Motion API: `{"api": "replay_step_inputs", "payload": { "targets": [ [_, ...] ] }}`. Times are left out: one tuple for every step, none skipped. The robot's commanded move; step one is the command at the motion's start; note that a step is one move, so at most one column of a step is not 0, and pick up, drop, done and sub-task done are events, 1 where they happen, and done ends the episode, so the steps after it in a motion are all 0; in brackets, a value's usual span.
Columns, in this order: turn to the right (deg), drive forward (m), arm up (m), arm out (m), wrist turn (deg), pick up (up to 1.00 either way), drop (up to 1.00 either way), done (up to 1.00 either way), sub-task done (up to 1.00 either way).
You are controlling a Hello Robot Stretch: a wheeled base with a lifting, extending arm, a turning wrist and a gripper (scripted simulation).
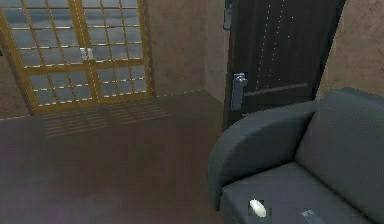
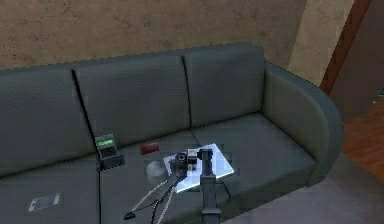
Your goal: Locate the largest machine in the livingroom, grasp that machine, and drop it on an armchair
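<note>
A dark grey sofa (image 2: 230,85) with three back cushions runs across the arm side view. On its seat lie a small dark box with a green top (image 2: 107,148), a small red thing (image 2: 150,148), a pale round blob (image 2: 155,170) and a flat pale slab (image 2: 225,162). The arm (image 2: 208,198) rises from the bottom edge over the seat. My gripper (image 2: 140,205) reaches left and down from the white squares (image 2: 195,157). With these things lying around it on the seat, I cannot tell whether it holds anything.
In the forward view the sofa's end (image 1: 300,150) stands at the right, with a small white thing (image 1: 258,207) on its seat. A dark door (image 1: 275,50) is behind it, and yellow-framed glass doors (image 1: 85,55) at the left. Brown floor (image 1: 100,160) lies between. A flat grey thing (image 2: 42,203) lies to the right of the small white thing.
</note>
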Motion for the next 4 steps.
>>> {"api": "replay_step_inputs", "payload": {
  "targets": [
    [0.0,0.00,0.00,0.00,45.0,0.00,0.00,0.00,0.00],
    [0.0,0.00,0.00,0.00,45.0,0.00,0.00,0.00,0.00],
    [0.0,0.00,0.00,0.00,27.0,0.00,0.00,0.00,0.00],
    [0.0,0.00,-0.30,0.00,0.0,0.00,0.00,0.00,0.00]
  ]
}}
